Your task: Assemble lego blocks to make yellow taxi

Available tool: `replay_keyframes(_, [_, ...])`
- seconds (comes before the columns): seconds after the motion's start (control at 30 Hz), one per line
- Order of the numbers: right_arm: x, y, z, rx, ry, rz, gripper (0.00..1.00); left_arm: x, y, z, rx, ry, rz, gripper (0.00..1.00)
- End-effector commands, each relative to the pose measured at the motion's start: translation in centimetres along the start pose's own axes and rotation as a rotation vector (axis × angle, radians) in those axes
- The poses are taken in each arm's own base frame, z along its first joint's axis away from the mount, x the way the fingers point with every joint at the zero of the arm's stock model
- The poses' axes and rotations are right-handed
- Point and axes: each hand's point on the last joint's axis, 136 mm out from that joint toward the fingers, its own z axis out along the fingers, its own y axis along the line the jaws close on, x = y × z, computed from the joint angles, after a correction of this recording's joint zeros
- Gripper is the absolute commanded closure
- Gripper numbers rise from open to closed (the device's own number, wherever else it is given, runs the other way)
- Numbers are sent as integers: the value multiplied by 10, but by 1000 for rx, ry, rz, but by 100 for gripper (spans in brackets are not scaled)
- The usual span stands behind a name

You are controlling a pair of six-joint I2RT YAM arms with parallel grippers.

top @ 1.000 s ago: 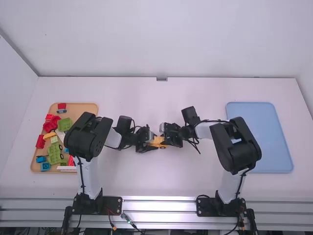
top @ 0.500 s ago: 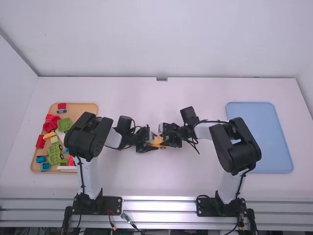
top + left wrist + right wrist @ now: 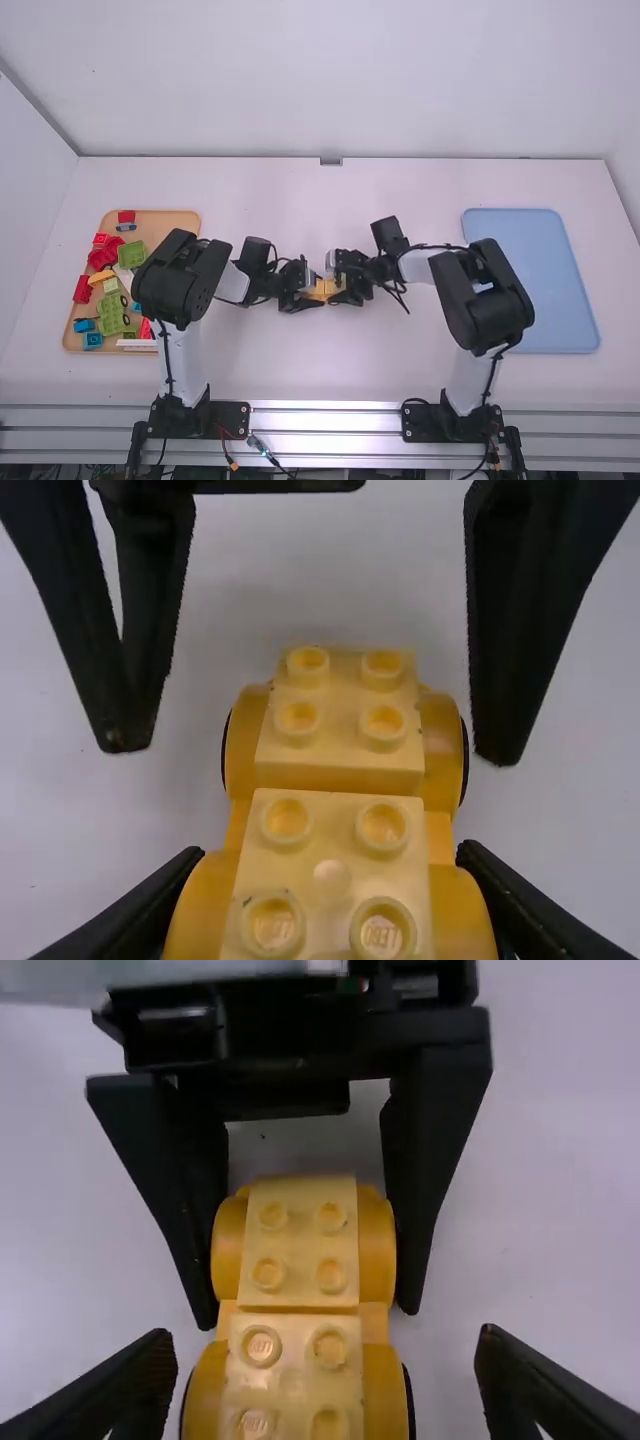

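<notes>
Yellow blocks (image 3: 330,825) — glossy plastic; table (image 3: 400,370) — matt; rail (image 3: 325,421) — metal.

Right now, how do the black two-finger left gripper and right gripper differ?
The left gripper is shut on the yellow studded car base; the right gripper is open around it. The left's fingers touch its sides; the right's stand clear. Both are black.

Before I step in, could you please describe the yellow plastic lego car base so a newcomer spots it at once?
On the white table, look between the tan tray and the blue tray. The left black gripper clamps the yellow car base, its round studs unlike the smooth black fingers.
</notes>
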Motion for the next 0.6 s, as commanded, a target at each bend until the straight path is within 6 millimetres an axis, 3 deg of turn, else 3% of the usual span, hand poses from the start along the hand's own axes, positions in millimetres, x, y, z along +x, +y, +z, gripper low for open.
replay_keyframes(0.0, [-33, -4, -14, -29, -141, -67, 19, 3, -5, 2, 20, -5, -15, 46])
replay_keyframes(0.1, [-43, -7, -23, -33, -202, -86, 19, 3, -5, 2, 20, -5, -15, 46])
replay_keyframes(0.13, [-43, -9, -26, -29, -212, -83, 27, 3, -5, 2, 20, -5, -14, 46])
replay_keyframes(0.17, [-43, -10, -27, -27, -215, -76, 83, 3, -5, 2, 20, -5, -15, 46])
replay_keyframes(0.2, [-42, -10, -28, -26, -216, -68, 62, 3, -5, 2, 20, -5, -15, 46])
replay_keyframes(0.23, [-39, -9, -30, -28, -211, -46, 94, 3, -5, 2, 20, -5, -14, 46])
replay_keyframes(0.27, [-36, -9, -31, -29, -204, -32, 100, 3, -5, 2, 20, -5, -14, 46])
replay_keyframes(0.57, [-8, 13, -15, -34, -129, 2, 100, 3, -5, 2, 20, -5, -14, 46])
